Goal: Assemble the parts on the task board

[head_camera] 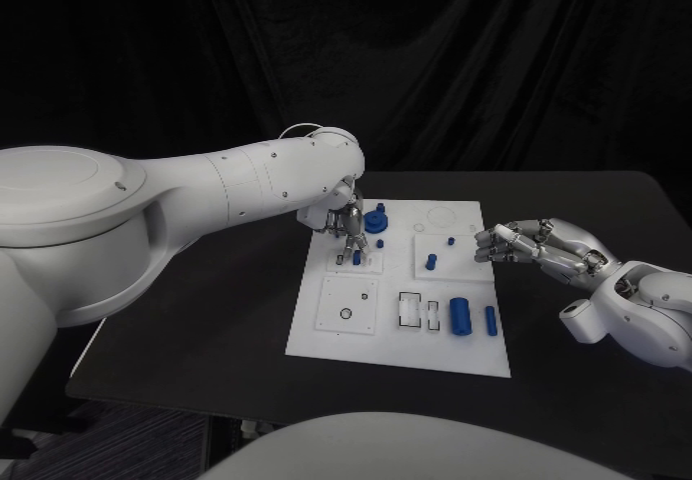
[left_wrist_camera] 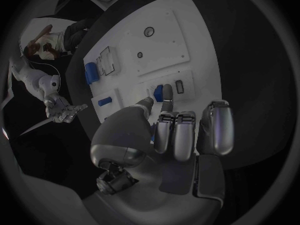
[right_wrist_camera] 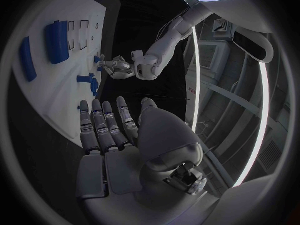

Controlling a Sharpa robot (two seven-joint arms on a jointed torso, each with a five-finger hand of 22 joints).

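Left hand: silver many-fingered left hand [head_camera: 348, 219] is low over the far-left part of the white rectangular task board [head_camera: 332, 340]; in the left wrist view its thumb and a fingertip [left_wrist_camera: 167, 91] close on a small blue peg-shaped part [left_wrist_camera: 158, 92] at a slotted block of the board. Judged to be grasping that part, which stands upright at the block.
Right hand: silver right hand [head_camera: 541, 245] hovers just off the board's right edge, fingers spread and straight, nothing in it; released.
Parts seated or standing: a blue round knobbed part [head_camera: 378, 220] stands near the far edge; a small blue peg [head_camera: 431, 262] stands in the square block to its right.
Parts loose: a large blue cylinder [head_camera: 460, 314] and a slim blue bar [head_camera: 492, 320] lie flat near the board's near-right corner, beside two open rectangular slots [head_camera: 411, 308].
Progress: judged early to middle. One peg insertion is in hand; the two larger pieces lie unplaced and the rectangular slots and the round hole [head_camera: 345, 316] in the near-left block look unfilled.
Surface: matte black table [head_camera: 202, 330], board roughly central on it.
Room: dark curtain behind the table.
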